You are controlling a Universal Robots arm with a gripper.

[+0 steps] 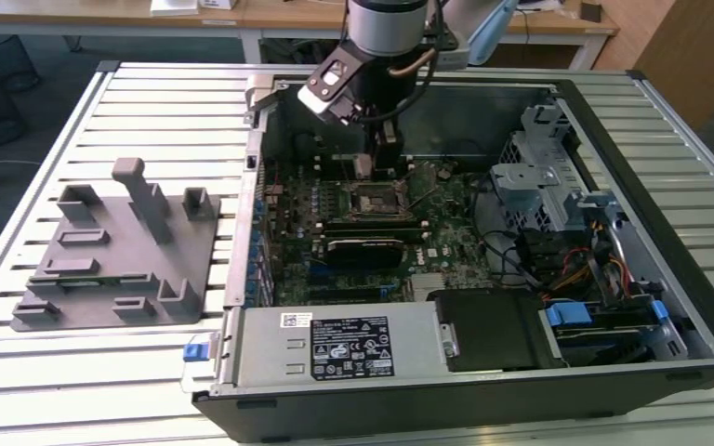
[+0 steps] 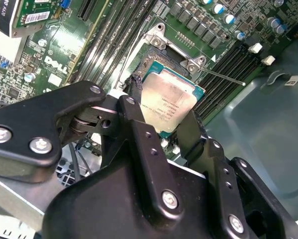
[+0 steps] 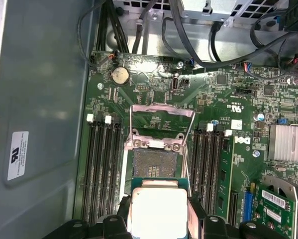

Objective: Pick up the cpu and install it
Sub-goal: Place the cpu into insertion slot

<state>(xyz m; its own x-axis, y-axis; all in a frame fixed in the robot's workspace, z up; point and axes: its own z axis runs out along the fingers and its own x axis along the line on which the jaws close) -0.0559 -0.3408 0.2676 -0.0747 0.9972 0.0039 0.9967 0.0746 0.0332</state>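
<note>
The cpu (image 2: 169,103), a flat square chip with a pale silvery top, is held edge to edge between my gripper's (image 2: 164,122) black fingers (image 2: 134,119). In the first wrist view the cpu (image 3: 158,209) hangs just short of the open metal-framed socket (image 3: 154,164), whose metal load plate (image 3: 162,110) is flipped back. In the exterior view my gripper (image 1: 379,165) reaches down inside the computer case, a little above the socket (image 1: 372,198) on the green motherboard (image 1: 450,232).
A grey plastic fixture tray (image 1: 122,251) lies on the slatted table at the exterior view's left. Memory slots (image 3: 101,169) flank the socket. Black cables (image 3: 198,45), a drive cage (image 1: 543,167) and the power supply (image 1: 332,344) crowd the case.
</note>
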